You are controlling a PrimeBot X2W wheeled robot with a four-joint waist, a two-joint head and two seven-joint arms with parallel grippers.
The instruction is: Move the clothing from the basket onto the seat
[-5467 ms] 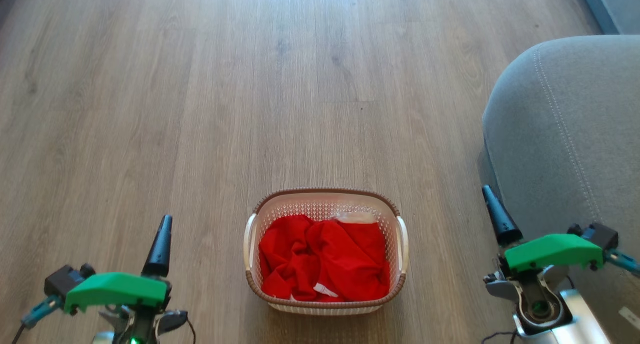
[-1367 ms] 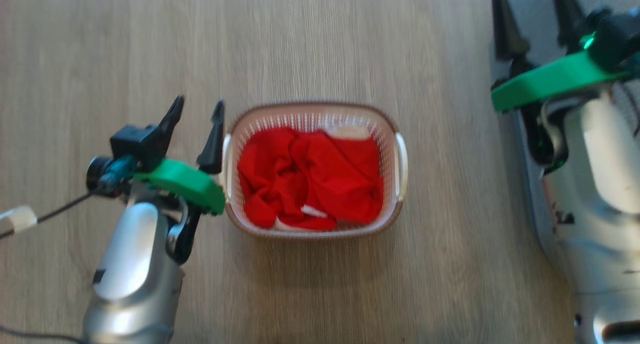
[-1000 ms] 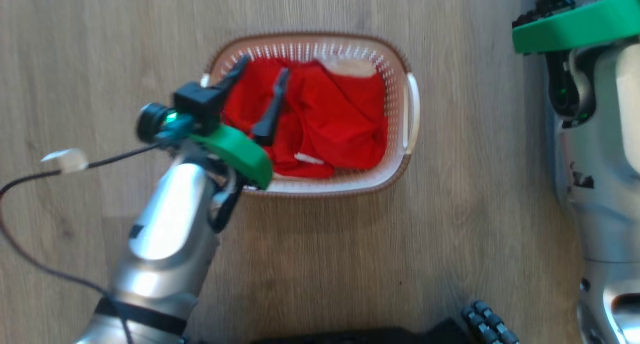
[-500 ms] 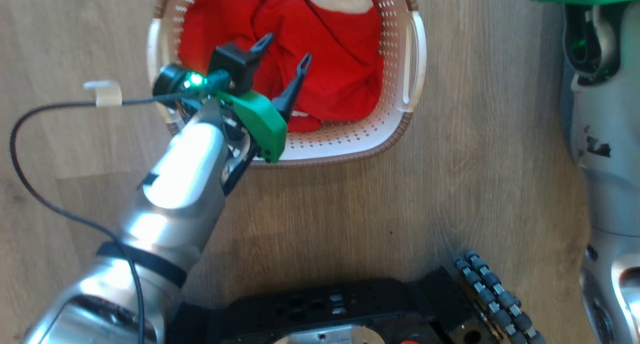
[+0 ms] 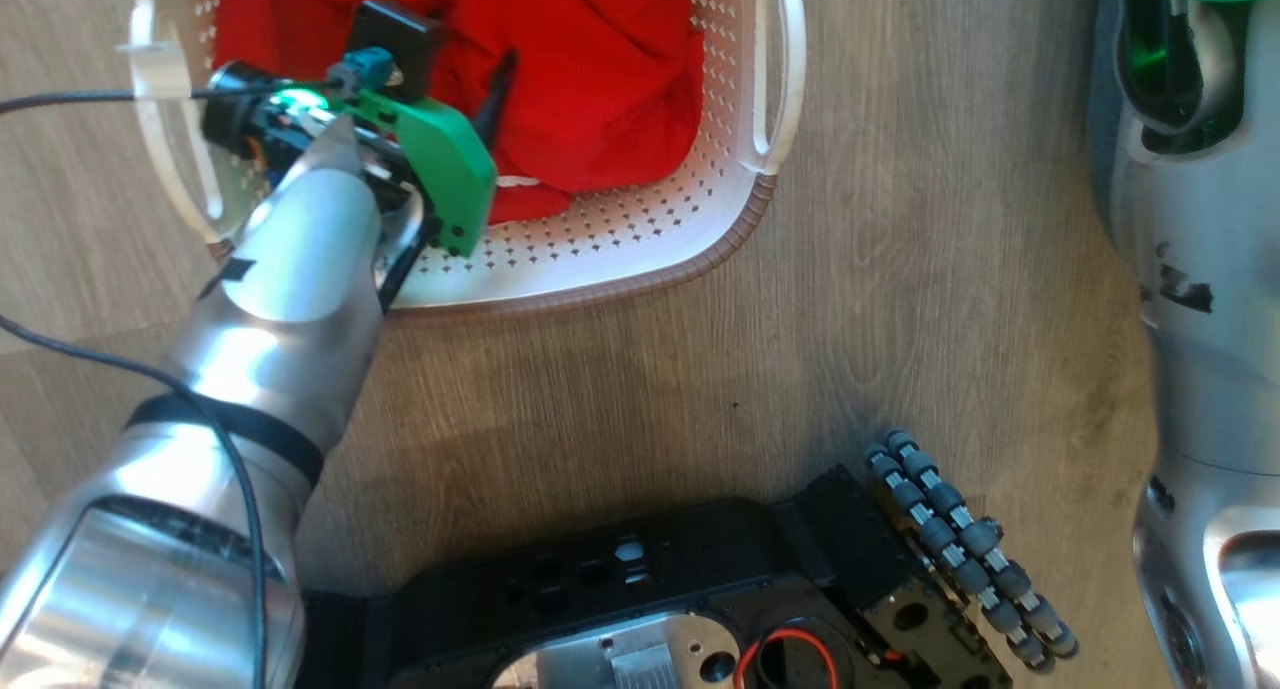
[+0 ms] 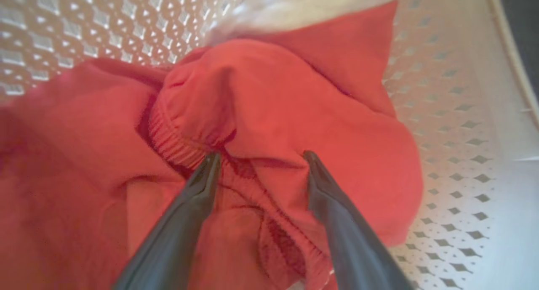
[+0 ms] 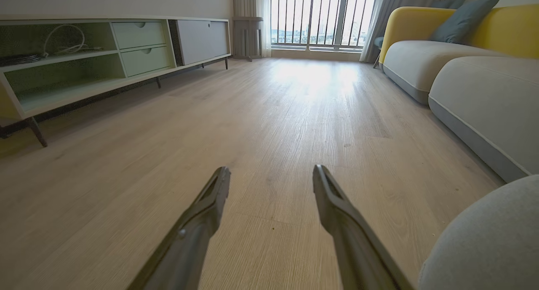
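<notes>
The cream perforated basket [image 5: 600, 269] stands on the wood floor, with the red clothing [image 5: 600, 69] bunched inside it. My left gripper [image 6: 262, 154] is down inside the basket [image 6: 442, 134] and open. Its fingertips rest against the red clothing [image 6: 273, 92], with an elastic-edged fold lying between them. A white fabric piece [image 6: 303, 8] shows at the far wall behind the red. My right gripper [image 7: 270, 169] is open over bare floor with nothing between its fingers. The grey seat [image 7: 480, 239] bulges at the lower right of the right wrist view.
My black base [image 5: 650, 589] and a roller wheel [image 5: 960, 539] sit just below the basket. The right forearm [image 5: 1190, 319] runs along the right edge. A low cabinet [image 7: 105, 50] stands left, and a yellow sofa [image 7: 442, 29] with grey cushions right. A cable [image 5: 60, 99] trails from the left wrist.
The head camera has tipped downward, bringing my base into view. My left gripper went from beside the basket's left handle into the basket, down onto the red clothing, still open.
</notes>
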